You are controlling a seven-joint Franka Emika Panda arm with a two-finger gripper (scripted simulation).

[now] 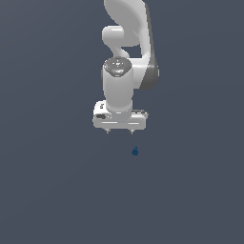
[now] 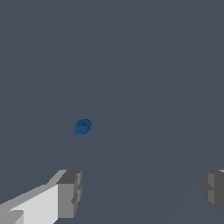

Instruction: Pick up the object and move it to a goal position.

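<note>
The object (image 1: 135, 151) is a tiny dark blue lumpy item lying on the grey floor, just below and slightly toward the exterior view's right of my gripper (image 1: 119, 131). The white gripper points down, its jaws wide apart and empty, with only short fingertips showing under the hand. In the wrist view the object (image 2: 82, 127) lies ahead of the gripper (image 2: 142, 192), apart from both fingers (image 2: 69, 192), nearer one of them. Nothing is held.
The flat dark grey floor (image 1: 57, 190) fills both views. The white arm (image 1: 126, 57) rises behind the gripper toward the top of the exterior view. No other objects or goal marker show.
</note>
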